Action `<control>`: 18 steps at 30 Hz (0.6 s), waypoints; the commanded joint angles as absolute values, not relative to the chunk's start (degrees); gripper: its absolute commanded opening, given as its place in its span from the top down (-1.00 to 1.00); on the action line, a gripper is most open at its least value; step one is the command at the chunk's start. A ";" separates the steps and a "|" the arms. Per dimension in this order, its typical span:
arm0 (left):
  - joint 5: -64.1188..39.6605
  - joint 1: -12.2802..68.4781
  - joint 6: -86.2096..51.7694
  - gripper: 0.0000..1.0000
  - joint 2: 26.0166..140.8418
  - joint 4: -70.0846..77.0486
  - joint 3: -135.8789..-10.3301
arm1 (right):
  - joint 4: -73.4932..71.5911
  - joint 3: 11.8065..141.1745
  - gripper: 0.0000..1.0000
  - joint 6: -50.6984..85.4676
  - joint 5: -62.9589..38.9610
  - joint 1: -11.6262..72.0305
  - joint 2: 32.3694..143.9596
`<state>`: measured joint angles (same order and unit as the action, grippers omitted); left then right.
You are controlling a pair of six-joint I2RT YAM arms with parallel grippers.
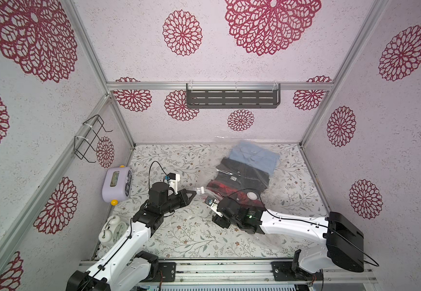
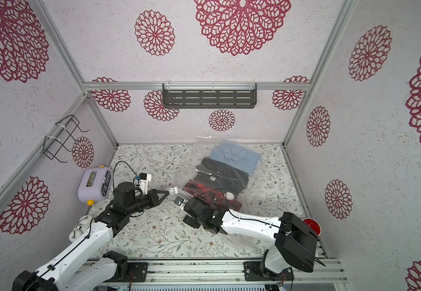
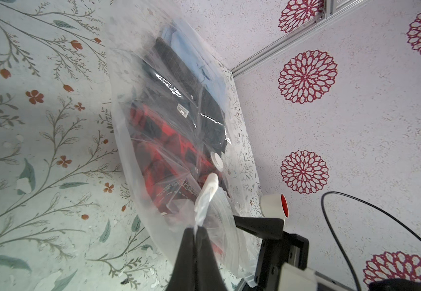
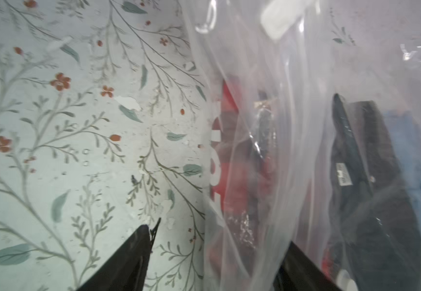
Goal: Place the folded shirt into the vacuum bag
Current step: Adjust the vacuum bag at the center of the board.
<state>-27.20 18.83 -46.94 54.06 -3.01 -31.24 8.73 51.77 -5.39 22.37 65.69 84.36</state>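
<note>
**Three folded shirts in the clear bag, its mouth edge pinched by the left fingers**

The large clear, glossy plastic vacuum bag point(image 1: 205, 176) lies on the floral-patterned worktop point(image 1: 179, 234). It stretches away from both sets of fingers toward the back wall. Its film is wrinkled and throws bright glints. A round white valve cap point(image 1: 251, 195) sits on its upper face, just beyond the right arm's wrist in both top views. A small white slider clip point(image 3: 208, 187) sits on the bag's edge just past the tips of the left fingers.

Three folded shirts show through the film, overlapping in a row. The red-and-black checked folded shirt point(image 1: 219, 187) is nearest the fingers, at the mouth end. The black folded shirt point(image 1: 242, 175) comes next, with a small label showing on it. The light blue folded shirt point(image 1: 253, 156) lies farthest from the fingers.

The left fingers point(image 3: 195, 228) are pressed together on a gathered fold of the bag's clear plastic at the mouth edge, and the film fans out from that pinch.

The right fingers point(image 4: 134, 257) stand wide apart and grip nothing. One is over bare worktop just beside the bag's edge. The other shows through layers of plastic on the side of the red-and-black shirt. Whether it is inside the mouth or under the bag cannot be told.

A dark slotted metal shelf point(image 1: 232, 99) hangs on the back wall, well beyond the bag.
</note>
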 commanded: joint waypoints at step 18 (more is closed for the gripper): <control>-37.42 21.01 -28.74 1.00 64.57 8.51 -40.43 | 3.17 42.20 -0.34 2.35 11.05 55.84 61.38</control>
<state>-32.56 20.60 -38.41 61.10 5.58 -35.05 5.65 42.17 0.97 23.03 56.45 65.56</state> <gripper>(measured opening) 0.041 0.672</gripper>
